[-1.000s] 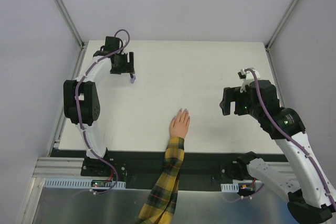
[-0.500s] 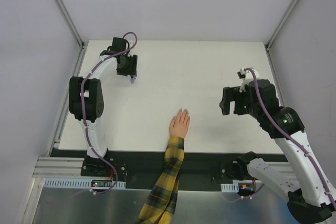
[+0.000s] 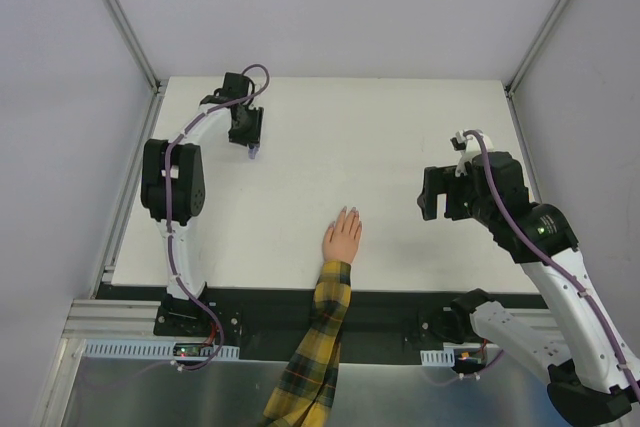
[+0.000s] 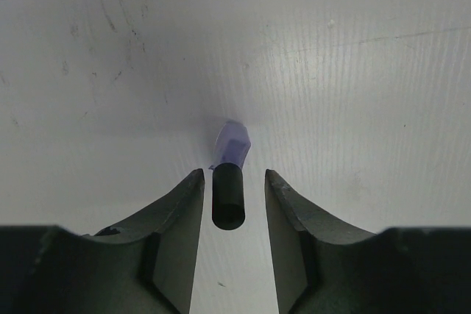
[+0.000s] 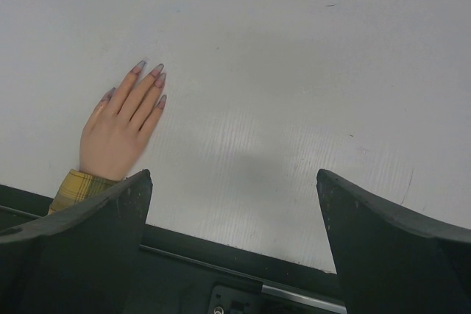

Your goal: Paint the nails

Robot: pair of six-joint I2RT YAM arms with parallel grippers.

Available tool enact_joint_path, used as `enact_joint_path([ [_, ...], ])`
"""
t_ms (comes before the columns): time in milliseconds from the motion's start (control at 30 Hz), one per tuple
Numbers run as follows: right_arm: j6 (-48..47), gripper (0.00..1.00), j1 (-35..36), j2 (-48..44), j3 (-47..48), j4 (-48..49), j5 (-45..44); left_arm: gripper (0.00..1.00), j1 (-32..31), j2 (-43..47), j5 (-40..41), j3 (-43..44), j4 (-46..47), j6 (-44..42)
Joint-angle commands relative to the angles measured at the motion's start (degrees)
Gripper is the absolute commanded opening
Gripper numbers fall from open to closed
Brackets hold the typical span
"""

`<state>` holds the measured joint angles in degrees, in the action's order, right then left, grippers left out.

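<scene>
No legible writing in any view

No text, label, brand, number or sign could be read; the purple bottle [image 4: 235,145] and its black cap [image 4: 228,196] bore no legible mark; the plaid sleeve [image 3: 322,332] showed only its pattern; the left gripper [image 4: 235,174], the right gripper [image 5: 234,174] and the surface [image 3: 400,137] carried no readable lettering; the small boards at the arm bases [image 3: 192,349] were too small to make out any print.
</scene>
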<state>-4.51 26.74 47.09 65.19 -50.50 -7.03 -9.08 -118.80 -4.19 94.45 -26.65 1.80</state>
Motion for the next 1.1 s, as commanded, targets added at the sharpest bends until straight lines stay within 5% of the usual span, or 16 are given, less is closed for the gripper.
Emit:
enact_joint_path([
  [0,0.91,0.96,-0.11,0.19,0.2,-0.83,-0.09,0.36,-0.76,-0.2,1.55,2.4,-1.29,-1.28],
  [100,1.0,0.96,-0.2,0.63,0.03,-0.56,0.08,0.27,-1.11,-0.2,1.9,2.31,-1.56,-1.28],
  [200,1.0,0.96,-0.11,0.98,-0.58,0.48,0.69,0.0,-1.46,-0.11,1.9,2.93,-2.52,-2.59],
  [433,-3.21,0.96,-0.11,4.23,-4.45,10.14,12.45,0.0,-4.18,10.23,-12.13,2.67,-9.11,1.18],
  [567,-8.83,0.96,-0.2,6.43,-7.53,21.54,30.01,0.0,-8.48,19.12,-33.8,-1.02,-12.01,1.45],
  [700,-8.68,0.96,-0.11,6.44,-12.35,34.13,48.05,0.0,-14.2,26.51,-44.81,-4.71,-12.19,4.17],
  [1067,-7.62,0.94,0.5,6.52,-18.96,48.73,55.88,0.0,-25.54,29.95,-53.56,-3.05,-12.11,6.81],
])
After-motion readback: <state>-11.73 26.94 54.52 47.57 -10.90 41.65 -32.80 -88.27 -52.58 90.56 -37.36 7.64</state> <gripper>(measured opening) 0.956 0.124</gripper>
